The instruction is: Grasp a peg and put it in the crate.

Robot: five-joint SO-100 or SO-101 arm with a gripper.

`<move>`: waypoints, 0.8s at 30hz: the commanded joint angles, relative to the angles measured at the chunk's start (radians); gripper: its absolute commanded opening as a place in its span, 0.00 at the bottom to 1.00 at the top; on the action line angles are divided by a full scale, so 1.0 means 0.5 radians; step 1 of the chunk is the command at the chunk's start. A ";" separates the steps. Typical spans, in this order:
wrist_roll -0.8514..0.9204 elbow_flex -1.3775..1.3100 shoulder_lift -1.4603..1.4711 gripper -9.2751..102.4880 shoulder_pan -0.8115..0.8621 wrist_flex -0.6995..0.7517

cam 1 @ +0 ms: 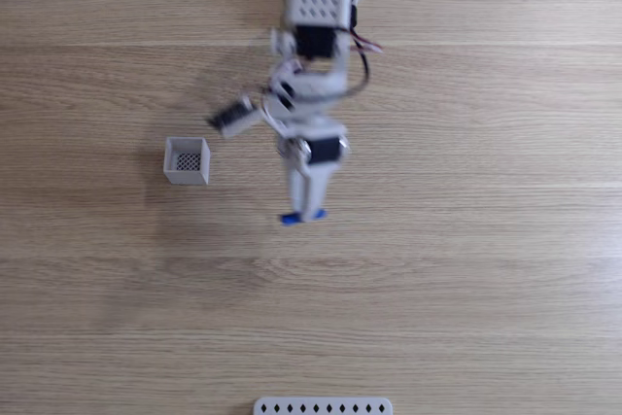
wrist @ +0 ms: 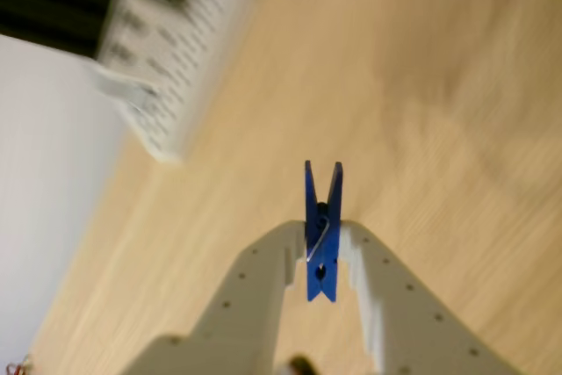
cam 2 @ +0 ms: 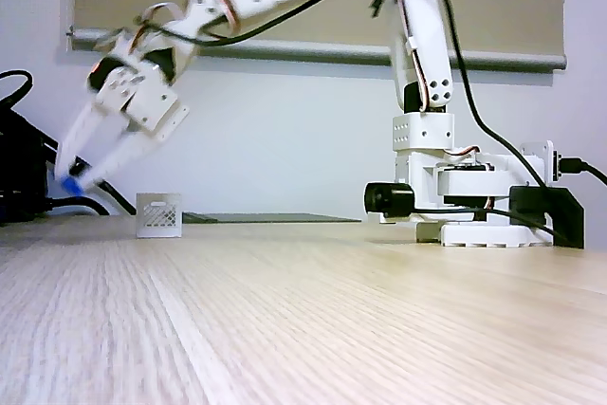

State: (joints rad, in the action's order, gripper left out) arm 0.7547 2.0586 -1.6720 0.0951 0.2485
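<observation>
Peg (wrist: 322,234) is sitting clamped between the nearly closed jaws of the gripper (wrist: 322,248), hanging above the table (cam 1: 466,269), crate (cam 1: 187,160) well apart.

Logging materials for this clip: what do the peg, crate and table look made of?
Peg: likely plastic, uniform saturated blue, with a thin metal-looking spring. Crate: probably light-grey moulded or printed plastic, matte, with a perforated bottom. Table: wood or wood-look laminate, pale grain lines, low sheen.

One fixed view straight down on the table (cam 1: 486,269), another low at table level, side-on to the arm (cam 2: 417,35), wrist view close behind the gripper (wrist: 323,243), only the first two sharing the crate (cam 1: 187,160).
</observation>
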 commanded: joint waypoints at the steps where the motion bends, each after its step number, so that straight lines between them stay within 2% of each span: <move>1: 0.574 0.383 -0.491 0.08 0.218 -0.629; 8: 1.368 0.887 -0.433 0.08 0.644 -1.503; 13: 1.497 0.985 -0.153 0.08 0.813 -1.945; 18: 1.509 0.985 0.117 0.08 0.911 -2.191; 24: 1.525 0.991 0.322 0.08 0.948 -2.255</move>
State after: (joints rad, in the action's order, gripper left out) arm 1.5064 2.5679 -1.5064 0.5553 -0.8391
